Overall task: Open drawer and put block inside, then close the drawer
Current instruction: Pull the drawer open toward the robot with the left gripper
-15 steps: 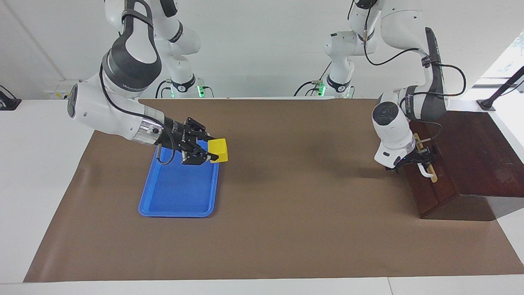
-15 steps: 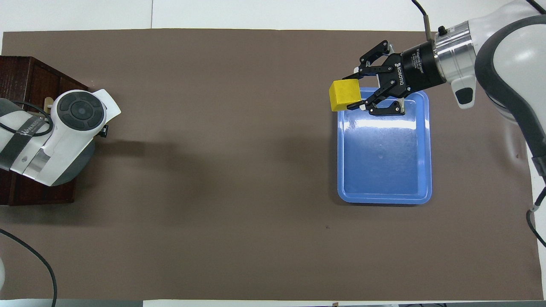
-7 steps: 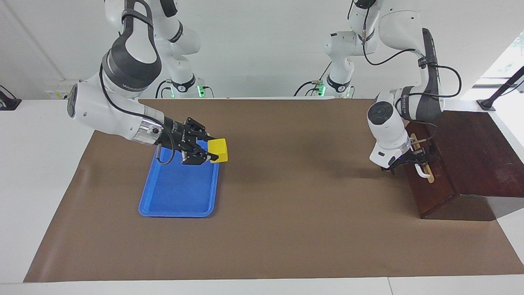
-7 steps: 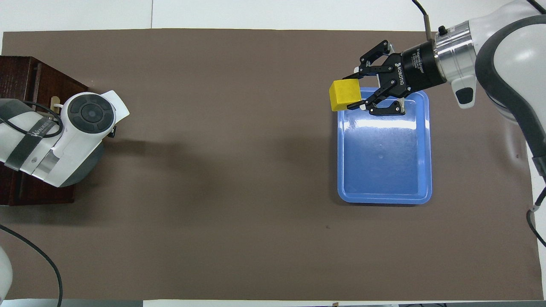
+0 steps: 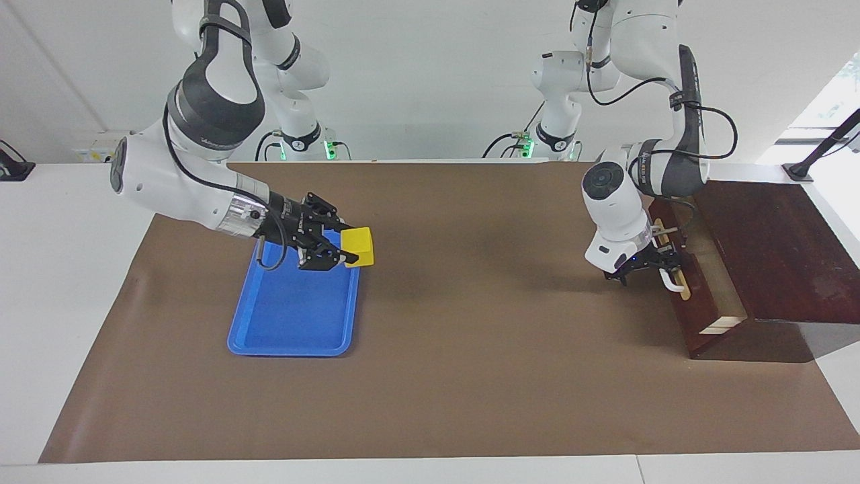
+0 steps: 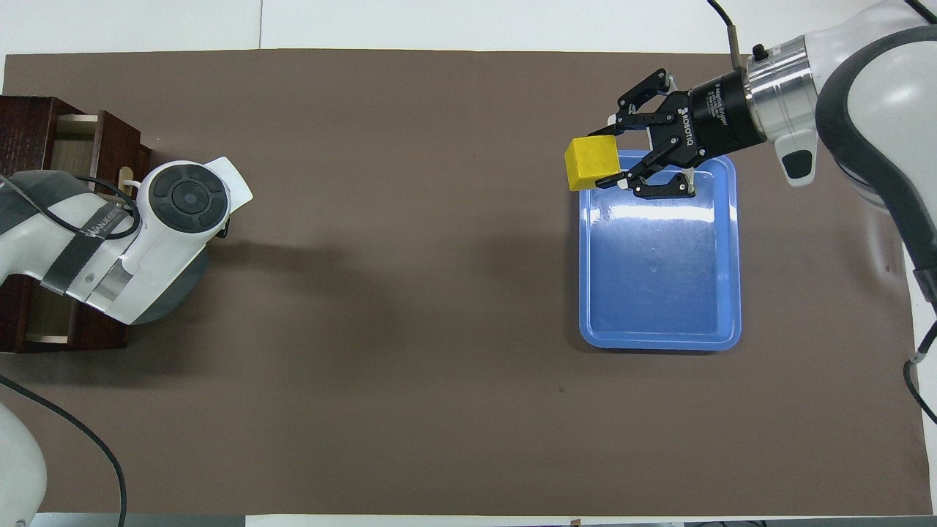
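Note:
The small yellow block is held in my right gripper, which is shut on it in the air over the blue tray's edge nearer the robots; both also show in the overhead view, the block and the gripper. The dark reddish-brown drawer stands partly open at the left arm's end of the table, with its pale wood interior showing. My left gripper is open at its white bar handle. In the overhead view the left wrist hides that gripper, and the drawer front shows beside it.
A flat blue tray lies empty on the brown mat toward the right arm's end, also in the overhead view. The dark wooden cabinet that holds the drawer sits at the table's edge at the left arm's end.
My left gripper has pulled the drawer out toward the table's middle, and the pale interior now shows. My right gripper has kept the block still.

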Motion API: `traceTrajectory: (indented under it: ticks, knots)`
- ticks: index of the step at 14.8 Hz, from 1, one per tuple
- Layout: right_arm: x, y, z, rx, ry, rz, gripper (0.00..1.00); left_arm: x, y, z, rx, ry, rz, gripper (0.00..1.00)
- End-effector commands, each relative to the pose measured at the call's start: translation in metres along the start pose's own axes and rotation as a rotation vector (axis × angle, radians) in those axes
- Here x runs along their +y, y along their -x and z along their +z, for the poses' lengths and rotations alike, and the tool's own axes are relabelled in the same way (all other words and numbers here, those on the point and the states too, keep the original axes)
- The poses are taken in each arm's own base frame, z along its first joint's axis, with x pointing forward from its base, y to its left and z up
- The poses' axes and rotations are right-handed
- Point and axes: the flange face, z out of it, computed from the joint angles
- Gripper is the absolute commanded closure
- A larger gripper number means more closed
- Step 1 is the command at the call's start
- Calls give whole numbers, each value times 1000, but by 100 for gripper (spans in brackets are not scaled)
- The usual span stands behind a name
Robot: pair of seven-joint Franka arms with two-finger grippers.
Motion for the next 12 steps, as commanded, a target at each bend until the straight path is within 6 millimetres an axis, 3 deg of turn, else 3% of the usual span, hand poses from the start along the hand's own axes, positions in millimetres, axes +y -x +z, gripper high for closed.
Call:
traceTrajectory:
  ticks: [1,12]
  knots:
    - [3,3,-5,14,-1,10,100,23,3,-13,-12,39,-4,0]
    - [3,10,1,19,4,0,100,48,0,-36,-12,85,-1,0]
